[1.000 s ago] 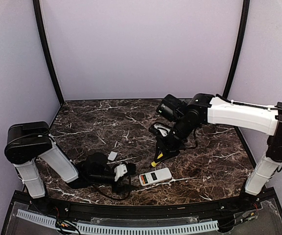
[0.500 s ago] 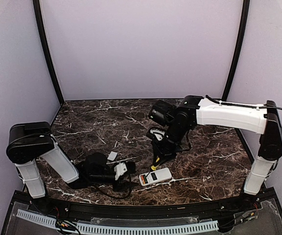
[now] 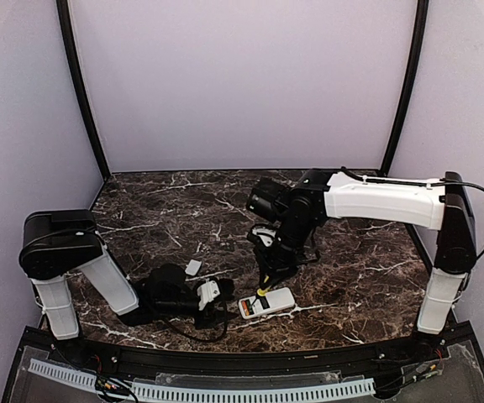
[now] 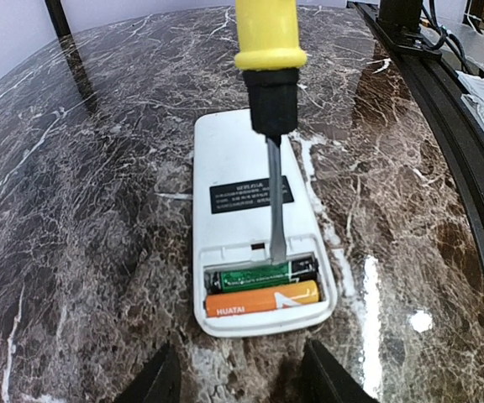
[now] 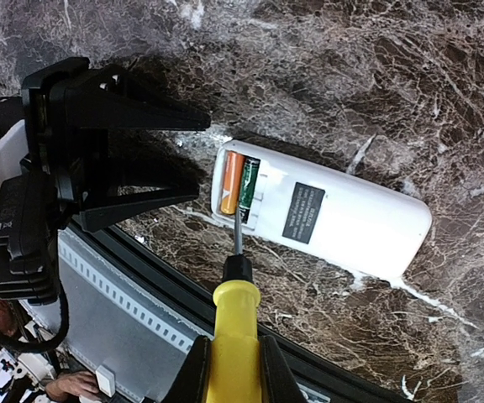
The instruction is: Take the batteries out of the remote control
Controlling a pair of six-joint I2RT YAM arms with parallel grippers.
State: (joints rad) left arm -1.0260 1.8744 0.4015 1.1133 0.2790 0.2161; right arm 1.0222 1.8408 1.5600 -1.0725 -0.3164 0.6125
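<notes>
The remote (image 4: 225, 168) lies back up near the table's (image 3: 368, 277) front edge, two batteries (image 4: 263, 300) showing in its open end. The right gripper (image 5: 232, 369) is clenched on a screwdriver (image 4: 269, 50), tip at the green one, I'd guess to lever it out. The left gripper (image 4: 240, 382) is spread wide just beside that end, likely to brace it.

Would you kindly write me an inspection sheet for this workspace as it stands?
Surface: marble table, dark and glossy.
Job's things: remote control back side up, compartment open; green battery and orange battery inside.
Clutter: white cover piece lying loose.
Tools: left tool open, facing the remote; right tool shut on screwdriver, tip at the green battery.
Cables: black cable looped by the left arm.
Surroundings: lavender walls.
</notes>
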